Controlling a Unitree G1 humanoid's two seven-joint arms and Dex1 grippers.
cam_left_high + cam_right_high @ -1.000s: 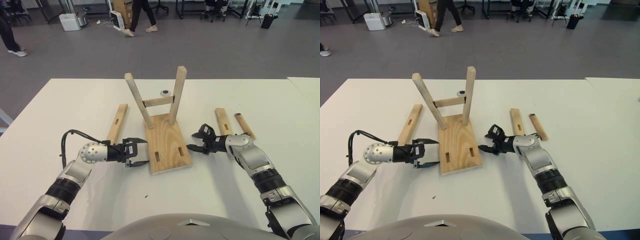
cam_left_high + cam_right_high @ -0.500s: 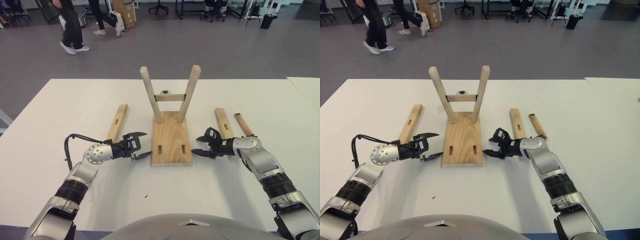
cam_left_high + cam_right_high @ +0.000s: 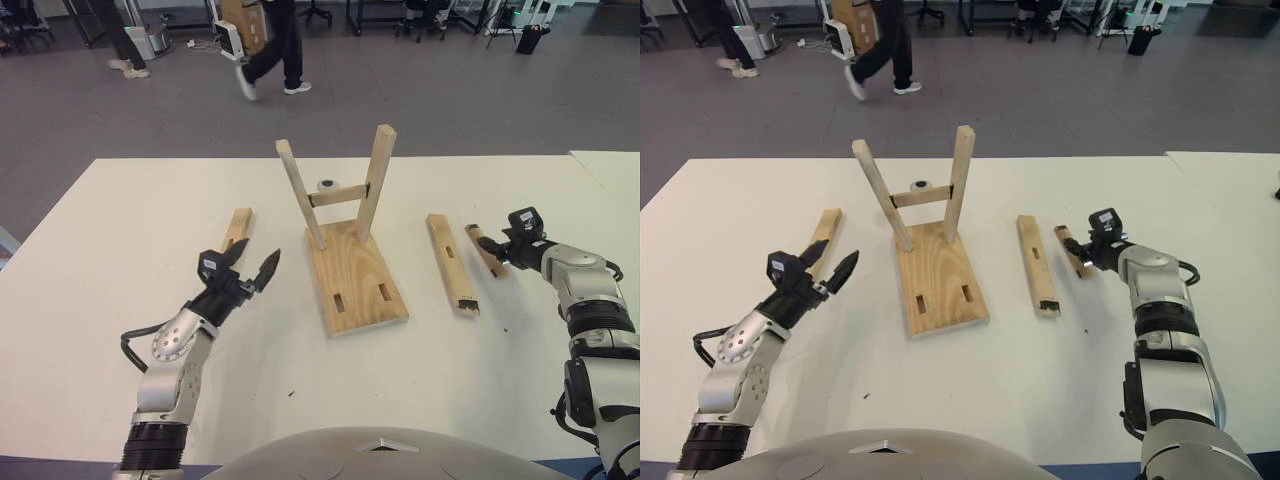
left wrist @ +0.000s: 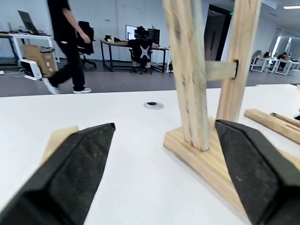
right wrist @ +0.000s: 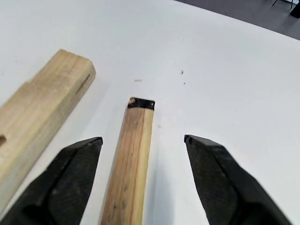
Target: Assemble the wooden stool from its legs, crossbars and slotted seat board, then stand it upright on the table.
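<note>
Seat board (image 3: 360, 282), two legs (image 3: 300, 195) fitted, lies right of the left gripper (image 3: 255, 258) — fingers wide — right gripper (image 5: 140, 140), wide too, straddles a loose crossbar (image 5: 129, 178) end.

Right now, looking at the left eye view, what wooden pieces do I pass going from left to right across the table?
loose leg → seat board with two legs standing in it → second loose leg → short bar

Open lab: desks (image 4: 115, 43), swivel chairs (image 4: 139, 50)
</note>
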